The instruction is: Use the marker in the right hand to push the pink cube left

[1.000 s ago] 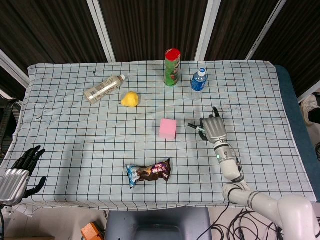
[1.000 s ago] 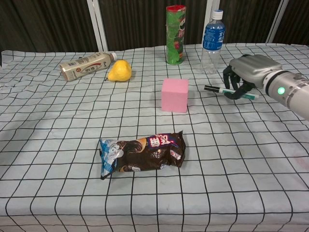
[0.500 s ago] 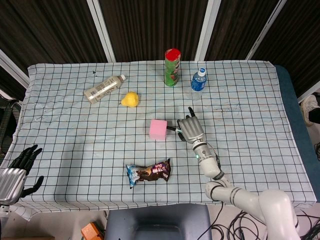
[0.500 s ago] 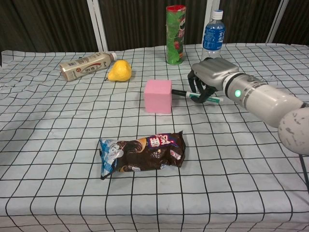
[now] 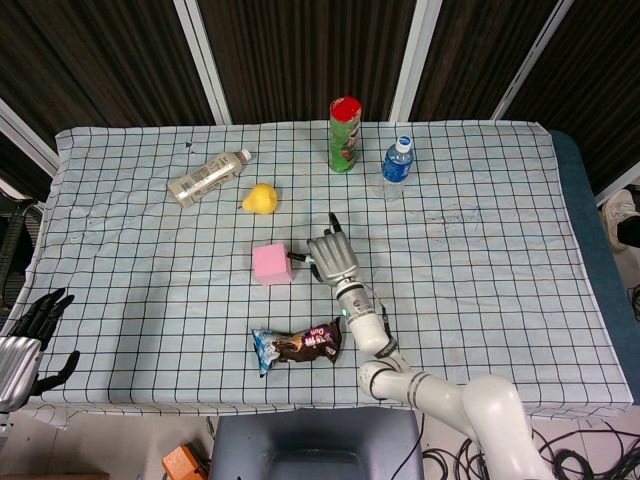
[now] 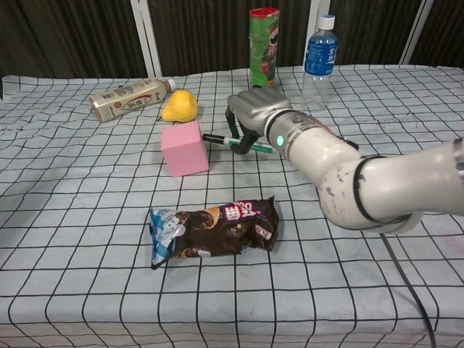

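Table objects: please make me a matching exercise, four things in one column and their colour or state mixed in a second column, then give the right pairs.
1. pink cube
2. pear
3. water bottle
4. marker

a. upright, blue label
b. held by the right hand
c. yellow, beside the lying milk-tea bottle
d. touched by the marker's tip

Pairs: 1-d, 2-c, 3-a, 4-b

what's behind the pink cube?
The yellow pear sits just behind the pink cube, with the lying milk-tea bottle further back-left. Nothing appears hidden.
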